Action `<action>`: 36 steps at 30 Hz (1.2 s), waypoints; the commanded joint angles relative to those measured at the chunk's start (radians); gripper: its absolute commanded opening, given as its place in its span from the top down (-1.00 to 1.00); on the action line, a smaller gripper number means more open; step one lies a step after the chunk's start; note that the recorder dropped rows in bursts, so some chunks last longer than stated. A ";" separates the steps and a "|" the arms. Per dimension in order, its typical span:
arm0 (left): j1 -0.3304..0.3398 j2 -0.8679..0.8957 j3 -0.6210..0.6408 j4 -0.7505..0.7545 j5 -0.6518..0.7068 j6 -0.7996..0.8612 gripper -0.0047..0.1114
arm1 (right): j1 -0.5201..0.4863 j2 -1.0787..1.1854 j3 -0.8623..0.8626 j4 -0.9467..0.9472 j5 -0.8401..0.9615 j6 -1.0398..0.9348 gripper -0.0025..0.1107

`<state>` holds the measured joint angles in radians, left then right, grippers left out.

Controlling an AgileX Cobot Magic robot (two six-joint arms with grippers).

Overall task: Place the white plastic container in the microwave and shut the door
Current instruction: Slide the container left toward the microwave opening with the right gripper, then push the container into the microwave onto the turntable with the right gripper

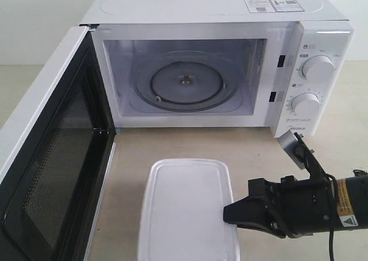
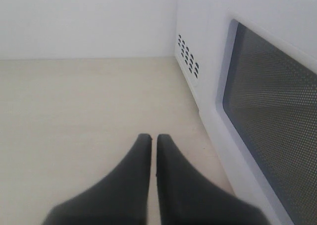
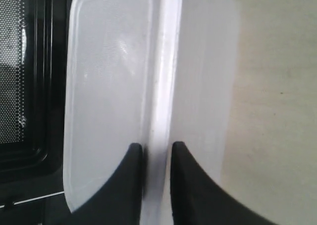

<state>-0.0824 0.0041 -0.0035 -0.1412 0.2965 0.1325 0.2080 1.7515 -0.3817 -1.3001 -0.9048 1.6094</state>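
The white plastic container (image 1: 184, 209) lies lid up on the table in front of the microwave (image 1: 207, 8). The door (image 1: 52, 157) stands swung wide open at the left, and the glass turntable (image 1: 185, 83) inside is bare. My right gripper (image 1: 231, 214) reaches in from the right and is shut on the container's right rim. In the right wrist view one finger sits on the lid and the other on the side wall of the container (image 3: 109, 86), pinching the rim in my right gripper (image 3: 157, 145). My left gripper (image 2: 153, 136) is shut with nothing in it, beside the door's outer face (image 2: 267, 111).
The open door's black inner frame (image 3: 29, 150) lies close to the container's left side. Two round knobs (image 1: 317, 68) are on the microwave's right panel. A beige tabletop (image 2: 89, 101) stretches out beside the microwave's vented side (image 2: 188, 56).
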 commanded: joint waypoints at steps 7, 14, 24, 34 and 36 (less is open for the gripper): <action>0.002 -0.004 0.003 -0.008 -0.001 -0.009 0.84 | 0.002 0.005 -0.016 0.008 -0.076 -0.053 0.96; 0.002 -0.004 0.003 -0.008 -0.001 -0.009 0.84 | 0.002 0.005 -0.075 0.006 -0.098 -0.024 0.96; 0.002 -0.004 0.003 -0.008 -0.001 -0.009 0.84 | 0.002 0.005 -0.158 0.125 -0.074 0.001 0.96; 0.002 -0.004 0.003 -0.008 -0.001 -0.009 0.84 | 0.010 0.005 -0.296 0.228 0.039 0.093 0.96; 0.002 -0.004 0.003 -0.008 -0.001 -0.009 0.84 | 0.056 0.005 -0.332 0.299 0.125 0.093 0.96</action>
<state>-0.0824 0.0041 -0.0035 -0.1412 0.2965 0.1325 0.2253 1.7594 -0.6789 -1.0647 -0.8320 1.6940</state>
